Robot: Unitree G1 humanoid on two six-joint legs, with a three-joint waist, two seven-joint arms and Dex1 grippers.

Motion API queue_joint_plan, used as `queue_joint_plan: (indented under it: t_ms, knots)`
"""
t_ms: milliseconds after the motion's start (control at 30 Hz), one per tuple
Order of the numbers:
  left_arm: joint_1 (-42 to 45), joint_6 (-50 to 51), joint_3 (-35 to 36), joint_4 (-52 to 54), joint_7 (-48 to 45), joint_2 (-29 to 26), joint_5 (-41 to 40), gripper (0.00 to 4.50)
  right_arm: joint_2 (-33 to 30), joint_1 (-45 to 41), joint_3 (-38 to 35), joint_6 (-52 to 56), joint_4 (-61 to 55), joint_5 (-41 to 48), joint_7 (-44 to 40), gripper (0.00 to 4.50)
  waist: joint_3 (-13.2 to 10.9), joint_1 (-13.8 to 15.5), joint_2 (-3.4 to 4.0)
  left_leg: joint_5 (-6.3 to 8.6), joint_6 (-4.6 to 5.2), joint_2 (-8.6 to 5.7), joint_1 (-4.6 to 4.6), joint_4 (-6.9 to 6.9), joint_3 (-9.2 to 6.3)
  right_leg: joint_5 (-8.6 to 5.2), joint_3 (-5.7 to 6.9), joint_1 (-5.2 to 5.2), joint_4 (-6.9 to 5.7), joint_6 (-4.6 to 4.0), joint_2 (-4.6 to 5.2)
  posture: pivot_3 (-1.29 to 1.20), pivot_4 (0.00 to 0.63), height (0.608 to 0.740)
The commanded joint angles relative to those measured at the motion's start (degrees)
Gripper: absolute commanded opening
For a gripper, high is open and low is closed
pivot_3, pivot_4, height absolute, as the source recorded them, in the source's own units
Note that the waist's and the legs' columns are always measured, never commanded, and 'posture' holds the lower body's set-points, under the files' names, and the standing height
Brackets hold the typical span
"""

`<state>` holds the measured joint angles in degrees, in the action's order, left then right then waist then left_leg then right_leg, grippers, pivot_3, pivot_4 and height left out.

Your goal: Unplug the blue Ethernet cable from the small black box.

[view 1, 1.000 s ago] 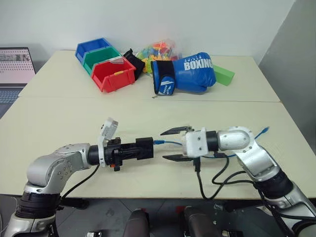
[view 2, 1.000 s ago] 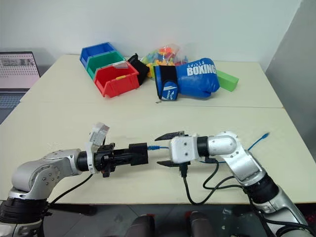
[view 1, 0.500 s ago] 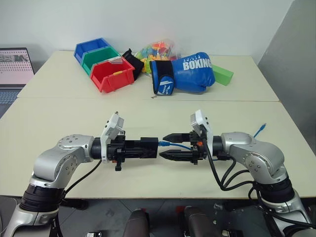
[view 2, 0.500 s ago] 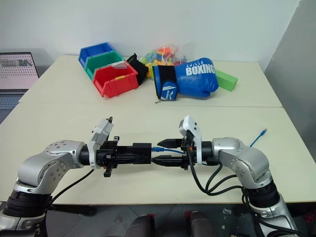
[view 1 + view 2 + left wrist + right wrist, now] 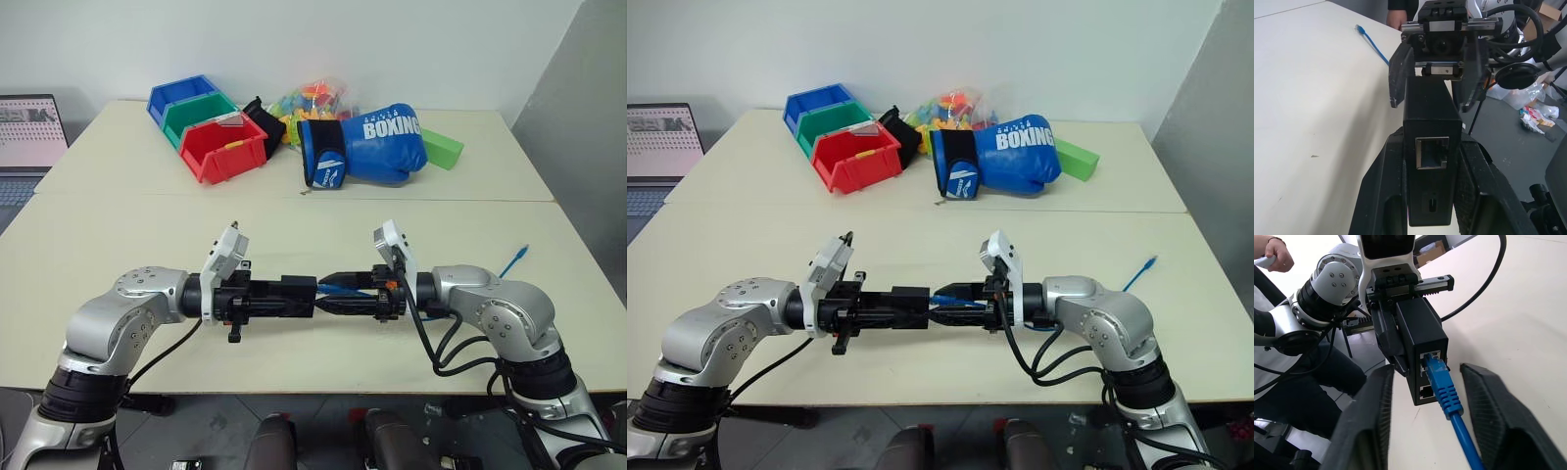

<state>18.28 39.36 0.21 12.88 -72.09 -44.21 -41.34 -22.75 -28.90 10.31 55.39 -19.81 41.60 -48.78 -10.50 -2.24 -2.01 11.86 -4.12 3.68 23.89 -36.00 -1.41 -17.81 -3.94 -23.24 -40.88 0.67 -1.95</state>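
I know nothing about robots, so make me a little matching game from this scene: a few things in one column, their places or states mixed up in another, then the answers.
Things:
1. small black box
2. blue Ethernet cable
3. boxing glove
4. red bin

States:
A. lying at the far side of the table
B. clamped in the left gripper
C. frontmost in a row of three bins
D. plugged in, between the right gripper fingers

Pairs: 1-B, 2-D, 3-A, 4-C

Small black box (image 5: 297, 295) sits between both end effectors, cable (image 5: 1442, 384) plugged in.
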Motion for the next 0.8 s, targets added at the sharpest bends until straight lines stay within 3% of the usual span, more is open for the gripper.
queue_joint_plan:
  t_ms: [33, 100, 233, 467, 800]
  knots:
    - [-0.2, -0.2, 0.8, 1.8, -0.6, -0.9, -0.6, 0.79, -0.5, -1.2, -0.8, -0.6, -0.8, 1.6, -1.5, 1.20, 0.0, -0.1, 0.00, 0.00, 0.00, 0.00, 0.00, 0.00, 0.00, 0.00, 0.00, 0.00, 0.00, 0.00, 0.00, 0.00, 0.150, 0.740]
    - [-0.3, -0.1, 0.8, 1.9, -0.9, -1.1, -0.6, 0.79, -0.9, -1.3, -0.9, -0.4, -0.9, 2.0, -2.1, 0.68, 0.0, -0.1, 0.00, 0.00, 0.00, 0.00, 0.00, 0.00, 0.00, 0.00, 0.01, 0.00, 0.00, 0.00, 0.00, 0.00, 0.150, 0.740]
    - [-0.4, -0.1, 0.6, 2.2, -1.7, -1.5, -0.6, 0.79, -1.5, -1.5, -1.0, 0.1, -0.8, 2.7, -3.0, 0.06, 0.0, -0.1, 0.00, 0.00, 0.00, 0.00, 0.00, 0.01, -0.01, 0.00, 0.01, 0.00, 0.01, 0.00, -0.01, 0.00, 0.150, 0.740]
    - [-1.0, 0.2, 0.7, 3.0, -2.3, -1.8, -1.1, 0.79, -1.8, -2.2, -1.2, 1.4, -0.2, 3.4, -3.5, 0.06, 0.0, -0.2, 0.01, 0.00, 0.00, 0.00, 0.00, 0.01, 0.00, 0.00, 0.01, 0.00, 0.01, 0.00, -0.01, 0.00, 0.150, 0.740]
    - [-6.0, -0.2, 7.2, -0.3, 1.3, -3.3, -1.5, 0.79, -8.6, 3.2, -4.4, -2.0, 3.3, -0.2, -3.6, 0.06, 0.0, -0.1, 0.00, 0.00, 0.00, 0.00, 0.02, 0.01, 0.01, 0.00, -0.02, -0.02, 0.06, 0.00, 0.01, 0.00, 0.150, 0.740]
